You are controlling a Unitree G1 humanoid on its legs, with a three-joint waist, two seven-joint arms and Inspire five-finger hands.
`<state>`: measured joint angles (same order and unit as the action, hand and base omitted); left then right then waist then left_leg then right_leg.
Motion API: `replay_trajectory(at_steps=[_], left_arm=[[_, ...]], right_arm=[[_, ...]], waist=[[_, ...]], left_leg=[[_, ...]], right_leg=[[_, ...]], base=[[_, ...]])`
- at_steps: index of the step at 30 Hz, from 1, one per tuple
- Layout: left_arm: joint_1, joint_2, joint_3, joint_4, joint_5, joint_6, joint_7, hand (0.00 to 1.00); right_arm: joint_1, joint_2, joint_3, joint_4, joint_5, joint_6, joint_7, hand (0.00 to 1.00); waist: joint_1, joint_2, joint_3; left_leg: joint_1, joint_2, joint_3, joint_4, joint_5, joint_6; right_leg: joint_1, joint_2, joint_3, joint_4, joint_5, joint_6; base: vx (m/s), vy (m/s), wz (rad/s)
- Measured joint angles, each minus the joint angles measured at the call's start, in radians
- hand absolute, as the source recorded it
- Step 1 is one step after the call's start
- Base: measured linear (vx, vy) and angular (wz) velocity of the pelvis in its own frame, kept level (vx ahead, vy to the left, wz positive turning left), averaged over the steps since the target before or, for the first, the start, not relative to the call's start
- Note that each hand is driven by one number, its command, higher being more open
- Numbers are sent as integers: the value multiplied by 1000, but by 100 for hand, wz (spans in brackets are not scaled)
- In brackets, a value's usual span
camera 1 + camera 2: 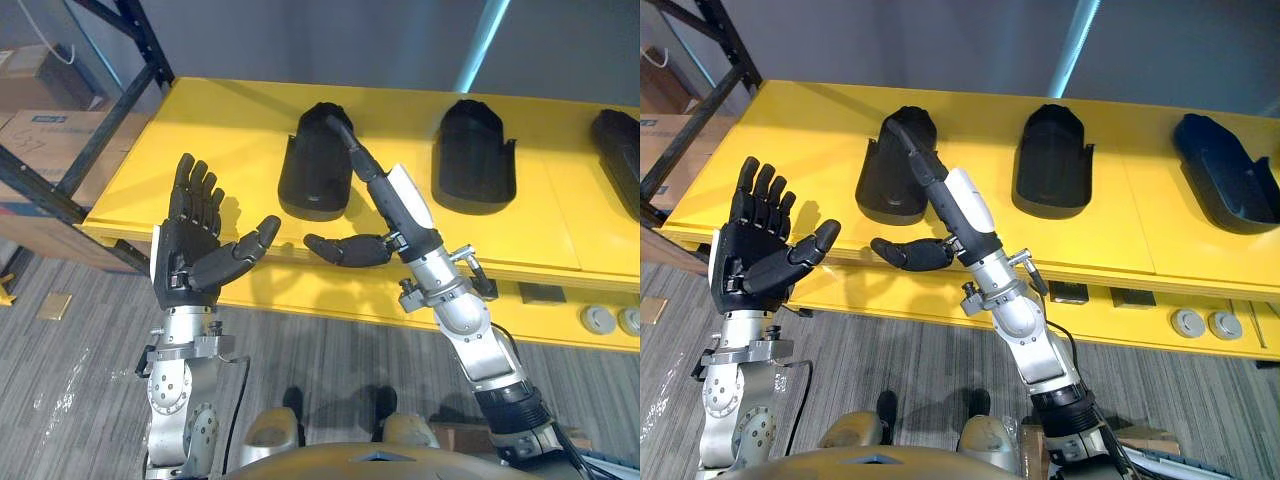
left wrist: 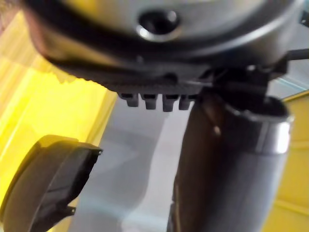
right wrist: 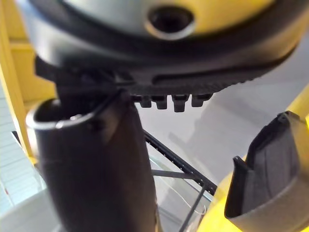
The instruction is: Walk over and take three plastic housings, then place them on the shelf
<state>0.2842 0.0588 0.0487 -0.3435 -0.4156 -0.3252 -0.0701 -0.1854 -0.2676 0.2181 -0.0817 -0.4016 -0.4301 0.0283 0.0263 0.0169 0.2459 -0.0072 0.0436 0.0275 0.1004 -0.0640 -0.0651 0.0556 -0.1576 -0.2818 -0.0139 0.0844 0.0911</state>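
On the yellow shelf (image 1: pixel 220 130) lies the leftmost housing (image 1: pixel 310 185), with my right hand (image 1: pixel 378 188) stretched over it, fingers straight, thumb spread, gripping nothing. I'd settle lower and close squarely round its sides. The middle housing (image 1: pixel 473 160) and right housing (image 1: pixel 620 150) sit alongside. My left hand (image 1: pixel 185 250) hovers open, and nothing looks in the way.

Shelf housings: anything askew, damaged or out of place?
Nothing stands out. The left housing, middle housing and right housing lie in a row on the yellow shelf, apart, none tipped. Right hand reaches over the left one.
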Motion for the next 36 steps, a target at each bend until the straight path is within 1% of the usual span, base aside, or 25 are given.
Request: replay_trajectory(at_steps=[1, 3, 5, 10, 12, 13, 14, 16, 18, 19, 22, 25, 27, 30, 33, 34, 36], left_arm=[[0, 1, 4, 0, -1, 0, 2, 100], [0, 1, 6, 1, -2, 0, 2, 100], [0, 1, 6, 1, -6, -2, -3, 100], [2, 0, 8, 1, -12, -6, -11, 100], [1, 0, 8, 1, -12, -8, -18, 100], [1, 0, 8, 1, -12, -9, -18, 100], [1, 0, 8, 1, -12, -10, -18, 100], [1, 0, 7, 3, -10, -13, -15, 100], [-1, 0, 5, 11, -10, -24, -3, 100], [-1, 0, 5, 13, -10, -25, 1, 100], [-2, 0, 4, 33, -11, -29, 7, 100], [-4, 0, 1, 33, -10, -29, 10, 100], [-4, 0, 1, 33, -11, -29, 16, 100], [-7, -1, 1, 33, -10, -29, 19, 100], [-8, -1, 2, 33, -11, -32, 22, 100], [-9, -1, 1, 33, -12, -33, 22, 100], [-9, -1, 0, 33, -15, -34, 25, 100]], right_arm=[[-27, -8, 11, 44, -30, 0, -12, 100], [-51, -9, 17, 90, -65, 1, -28, 100], [-77, -11, 21, 139, -139, 4, -78, 100], [-135, -11, 25, 214, -248, 22, -179, 100], [-156, -11, 26, 246, -311, 49, -235, 100], [-159, -10, 26, 251, -335, 59, -246, 100], [-169, -10, 28, 272, -382, 81, -274, 100], [-182, -10, 28, 300, -416, 106, -301, 100], [-194, -12, 27, 333, -423, 151, -341, 100], [-194, -12, 26, 336, -432, 160, -352, 100], [-222, -13, 25, 360, -455, 163, -385, 100], [-256, -14, 28, 395, -456, 170, -393, 100], [-273, -14, 28, 412, -455, 182, -400, 100], [-308, -14, 28, 446, -454, 206, -432, 100], [-340, -14, 28, 484, -418, 206, -463, 100], [-345, -14, 27, 486, -407, 206, -466, 100], [-356, -14, 23, 504, -396, 202, -482, 100]], waist=[[1, 0, 0], [9, 0, 0], [23, 1, 0], [26, 4, 0], [26, 5, 1], [27, 5, 1], [27, 7, 2], [26, 11, 5], [27, 21, 10], [27, 23, 11], [23, 33, 17], [26, 38, 19], [27, 42, 23], [28, 57, 42], [27, 68, 65], [27, 69, 69], [28, 68, 73]], left_leg=[[-7, -2, -14, -4, 8, 1], [-7, -3, -21, -12, 14, -1], [-12, -5, -33, -18, 25, 3], [-19, -17, -49, -26, 37, 4], [-19, -22, -49, -35, 41, 2], [-19, -22, -49, -35, 42, 2], [-20, -22, -49, -36, 42, 2], [-21, -22, -49, -37, 44, 2], [-24, -21, -49, -43, 50, 0], [-25, -21, -49, -46, 52, 1], [-37, -20, -49, -51, 61, 1], [-38, -20, -50, -51, 70, 6], [-37, -20, -50, -51, 71, 5], [-36, -23, -51, -53, 71, 1], [-36, -21, -46, -59, 78, 1], [-36, -20, -44, -62, 80, 3], [-38, -18, -42, -81, 100, -1]], right_leg=[[0, -2, -19, -1, 0, 0], [0, -2, -24, -1, 0, 0], [1, -3, -39, -1, 0, 0], [0, -14, -55, -1, 0, -1], [-2, -14, -57, -1, 0, -1], [-2, -15, -57, 0, 0, -1], [-2, -15, -59, 1, -1, -1], [-4, -16, -62, 3, -2, -2], [-9, -16, -67, 7, -4, -4], [-12, -16, -68, 9, -4, -5], [-27, -17, -69, 14, -5, -6], [-30, -18, -70, 17, -5, -6], [-30, -19, -70, 20, -5, -6], [-33, -28, -70, 33, -9, -7], [-38, -30, -74, 45, -13, -9], [-39, -31, -75, 47, -13, -9], [-49, -30, -79, 48, -13, -9]], base=[[-8, -9, 29], [-3, -8, 19], [-4, -6, 18], [-25, 10, 13], [-43, 13, 6], [-38, 6, 6], [-27, 6, 4], [-20, 2, 4], [-15, -1, 5], [-8, -6, 4], [0, 0, 0], [0, 0, 0], [-22, -2, 1], [-56, 3, 2], [-63, -5, 6], [-61, -19, 7], [-46, -22, 6]])
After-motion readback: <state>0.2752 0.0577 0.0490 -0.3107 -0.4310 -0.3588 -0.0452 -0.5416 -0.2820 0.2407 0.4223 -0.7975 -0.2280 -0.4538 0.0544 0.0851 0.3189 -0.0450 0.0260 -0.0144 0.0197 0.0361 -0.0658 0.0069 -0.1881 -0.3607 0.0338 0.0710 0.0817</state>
